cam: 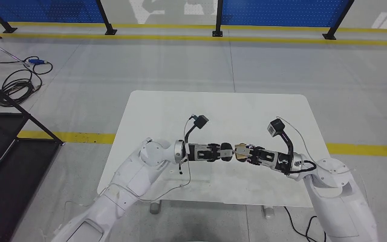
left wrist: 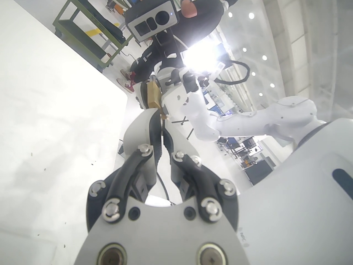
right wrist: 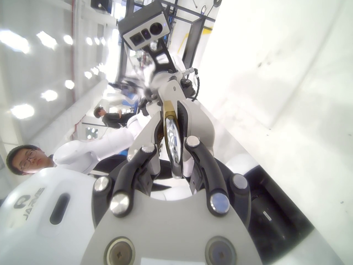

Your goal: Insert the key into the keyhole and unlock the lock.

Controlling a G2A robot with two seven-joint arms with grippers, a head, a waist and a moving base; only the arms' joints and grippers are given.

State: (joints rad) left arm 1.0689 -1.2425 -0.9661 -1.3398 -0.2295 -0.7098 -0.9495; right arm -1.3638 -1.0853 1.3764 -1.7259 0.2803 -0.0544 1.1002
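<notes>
The brass padlock [right wrist: 168, 110] with its silver shackle [right wrist: 173, 142] is clamped between the fingers of my right gripper [right wrist: 168, 117], which is shut on it above the white table [cam: 260, 112]. From the other side, my left gripper [left wrist: 160, 117] is shut on the key [left wrist: 164, 117], of which just a small brass bit shows at the fingertips. The key end touches the lock body [left wrist: 152, 95]; how deep it sits is hidden. In the top view the left gripper [cam: 225, 151] and right gripper [cam: 249, 155] meet tip to tip at the padlock [cam: 240, 152], over the table's front middle.
A blue barrier with black posts [cam: 217, 18] stands beyond the table's far side. Cables [cam: 15, 85] lie on the floor at the far left. A green cart [left wrist: 91, 28] stands off the table's edge.
</notes>
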